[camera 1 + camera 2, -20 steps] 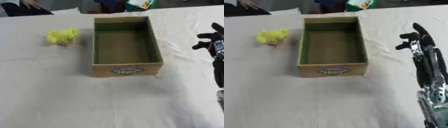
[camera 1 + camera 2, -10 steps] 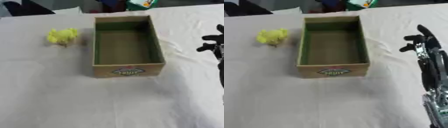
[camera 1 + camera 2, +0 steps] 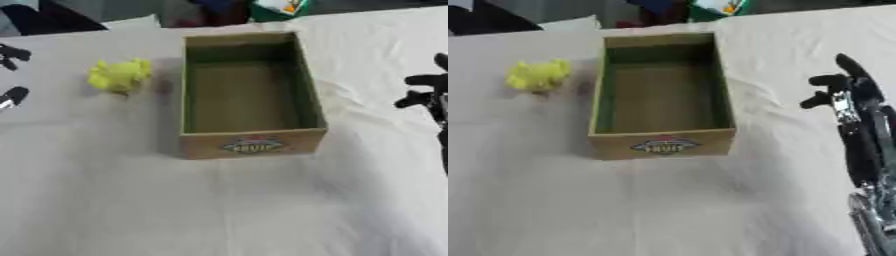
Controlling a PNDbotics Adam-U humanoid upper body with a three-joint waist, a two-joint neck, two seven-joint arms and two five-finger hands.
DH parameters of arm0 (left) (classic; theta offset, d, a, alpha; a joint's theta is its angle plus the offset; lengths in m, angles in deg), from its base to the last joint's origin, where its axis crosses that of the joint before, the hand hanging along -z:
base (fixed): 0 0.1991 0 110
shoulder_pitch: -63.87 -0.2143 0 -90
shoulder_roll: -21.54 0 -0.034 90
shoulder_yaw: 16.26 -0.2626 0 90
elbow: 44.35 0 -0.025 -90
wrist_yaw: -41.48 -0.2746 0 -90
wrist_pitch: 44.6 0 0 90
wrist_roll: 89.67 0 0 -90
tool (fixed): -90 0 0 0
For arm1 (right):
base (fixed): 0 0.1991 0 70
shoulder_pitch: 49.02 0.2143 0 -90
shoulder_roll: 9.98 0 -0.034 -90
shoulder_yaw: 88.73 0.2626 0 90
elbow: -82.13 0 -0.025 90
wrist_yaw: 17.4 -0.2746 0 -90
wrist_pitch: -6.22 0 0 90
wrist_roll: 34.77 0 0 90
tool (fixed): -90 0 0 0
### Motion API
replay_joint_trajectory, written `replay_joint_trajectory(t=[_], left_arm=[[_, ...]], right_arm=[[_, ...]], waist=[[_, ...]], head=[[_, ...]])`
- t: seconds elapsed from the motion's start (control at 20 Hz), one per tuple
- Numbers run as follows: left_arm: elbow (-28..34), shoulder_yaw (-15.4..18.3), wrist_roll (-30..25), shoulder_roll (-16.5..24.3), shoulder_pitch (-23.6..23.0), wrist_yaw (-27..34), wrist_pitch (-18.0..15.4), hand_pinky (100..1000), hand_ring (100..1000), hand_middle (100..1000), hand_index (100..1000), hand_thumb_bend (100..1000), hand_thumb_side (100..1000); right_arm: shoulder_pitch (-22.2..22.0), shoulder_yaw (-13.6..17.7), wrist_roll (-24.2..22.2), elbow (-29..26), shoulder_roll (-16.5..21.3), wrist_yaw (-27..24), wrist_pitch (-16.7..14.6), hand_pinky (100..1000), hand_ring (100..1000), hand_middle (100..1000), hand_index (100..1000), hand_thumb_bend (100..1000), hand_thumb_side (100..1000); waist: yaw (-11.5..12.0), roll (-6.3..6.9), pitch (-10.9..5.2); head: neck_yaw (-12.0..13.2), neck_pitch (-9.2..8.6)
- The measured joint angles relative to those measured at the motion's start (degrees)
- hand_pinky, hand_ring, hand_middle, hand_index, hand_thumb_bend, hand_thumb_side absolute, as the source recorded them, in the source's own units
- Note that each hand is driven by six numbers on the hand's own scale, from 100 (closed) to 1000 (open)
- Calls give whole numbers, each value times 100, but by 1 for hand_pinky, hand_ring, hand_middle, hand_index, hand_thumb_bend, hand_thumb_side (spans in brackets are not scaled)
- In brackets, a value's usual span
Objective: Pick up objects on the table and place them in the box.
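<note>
A small yellow lumpy object lies on the white cloth, left of the box. The brown cardboard box stands open and empty in the middle, with a fruit label on its near wall. My left hand shows only as dark fingertips at the left edge, level with the yellow object and apart from it. My right hand stands upright to the right of the box, fingers spread and straight, holding nothing.
The white cloth covers the table, with wrinkles right of the box. At the far edge a green and white package and dark shapes lie beyond the box.
My left hand's fingertips have come into view at the left edge. My right hand has drifted a little right and away from the box. The yellow object and box have not moved.
</note>
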Motion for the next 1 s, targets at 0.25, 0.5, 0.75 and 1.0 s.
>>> replay_joint_trajectory(t=[0.25,0.5,0.75,1.0], left_arm=[[-92,4,-180,0,64,-76,-176,596,780,859,1000,419,773],[-236,40,-169,3,313,-86,-280,624,814,868,1000,454,727],[-449,103,-70,-47,509,-19,-278,632,832,885,1000,414,675],[-453,136,242,-165,676,23,-65,625,827,870,986,372,657]], right_arm=[[1,-24,-1,0,11,0,1,855,569,693,970,100,804],[54,-28,-7,0,49,-1,0,855,570,693,972,100,804],[107,-60,-35,0,53,-4,-8,855,567,694,973,100,803],[207,-99,-86,0,55,-15,-21,855,567,694,975,100,801]], waist=[[-21,22,18],[-161,98,133],[-251,112,188],[-409,198,241]], head=[[9,-22],[199,-64],[344,-115],[530,-202]])
